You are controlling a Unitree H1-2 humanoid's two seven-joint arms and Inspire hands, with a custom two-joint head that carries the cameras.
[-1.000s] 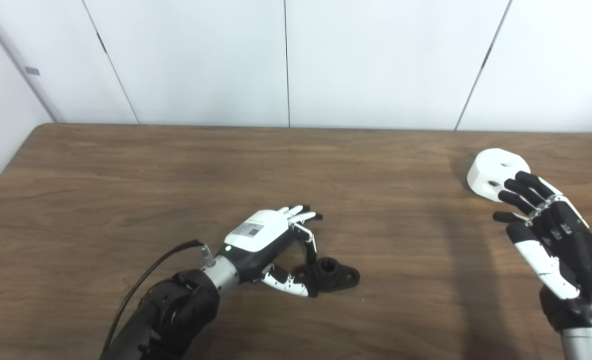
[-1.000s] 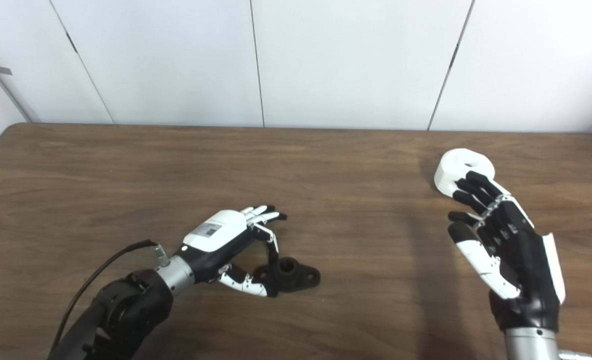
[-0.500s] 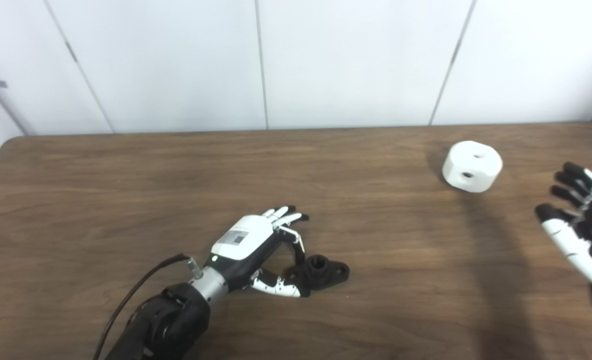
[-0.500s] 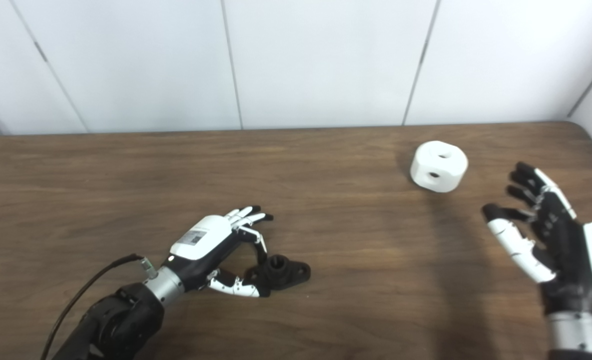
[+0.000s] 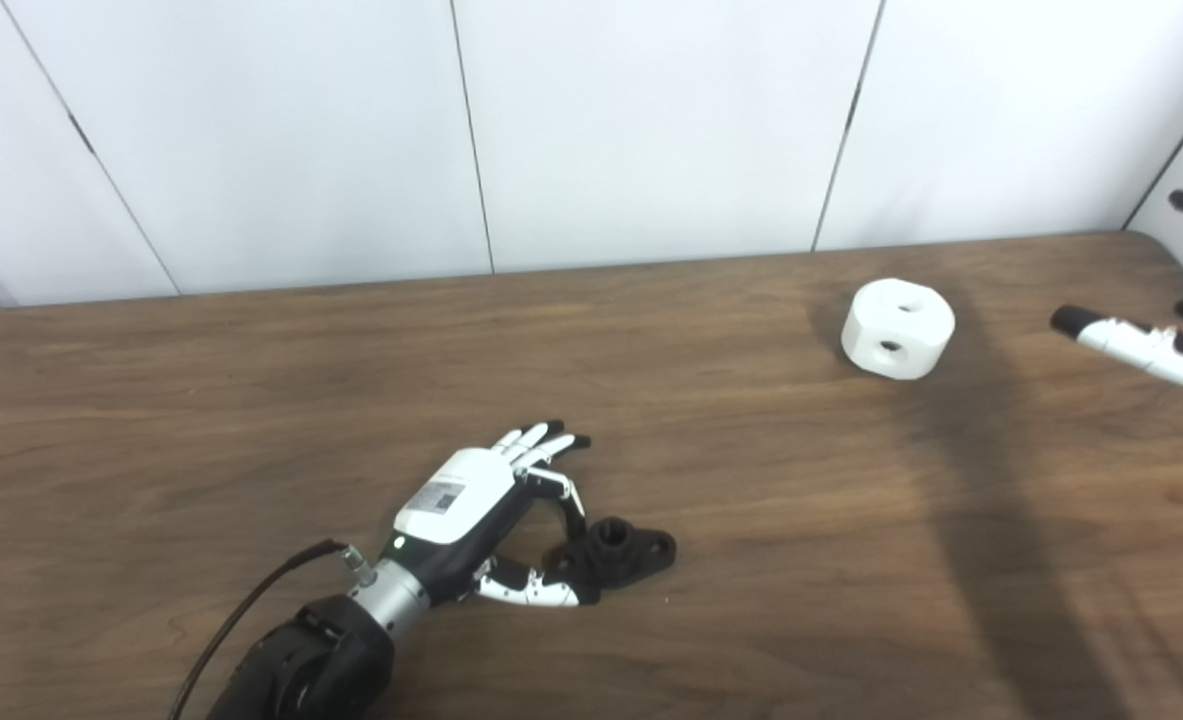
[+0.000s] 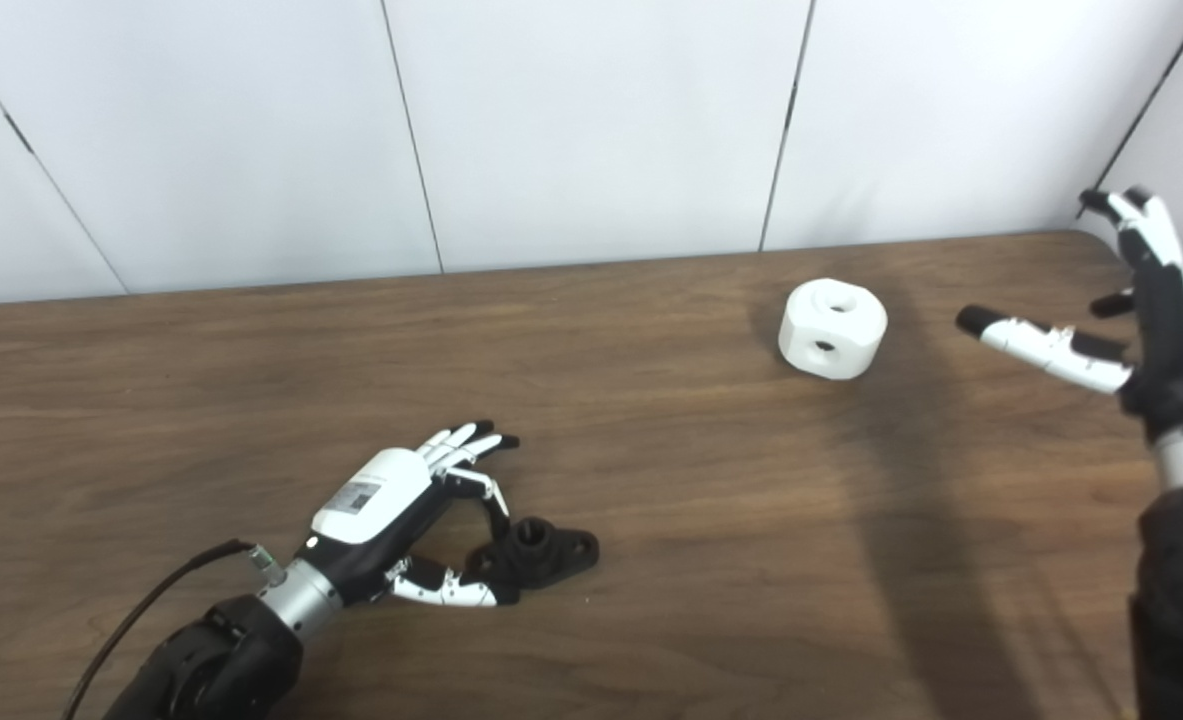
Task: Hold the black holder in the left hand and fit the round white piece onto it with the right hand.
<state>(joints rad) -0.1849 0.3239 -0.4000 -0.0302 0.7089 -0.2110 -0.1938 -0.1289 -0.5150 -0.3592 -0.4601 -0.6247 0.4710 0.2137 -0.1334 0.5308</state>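
The black holder lies flat on the wooden table, front and centre. My left hand is at its left end, thumb and one bent finger closed on that end, the other fingers stretched out. The round white piece, with a hole on top and one in its side, stands at the far right of the table. My right hand hovers to the right of it, open, fingers spread, thumb pointing at the piece, a gap between them. In the left eye view only its thumb and fingertips show at the right edge.
White wall panels rise right behind the table's far edge. The table's right corner lies close to my right hand. A black cable runs along my left forearm.
The camera has swung right, shifting the whole scene left. My right hand, whose fingertips overlapped the white piece before, is now off to its right and higher. The left hand stays on the holder.
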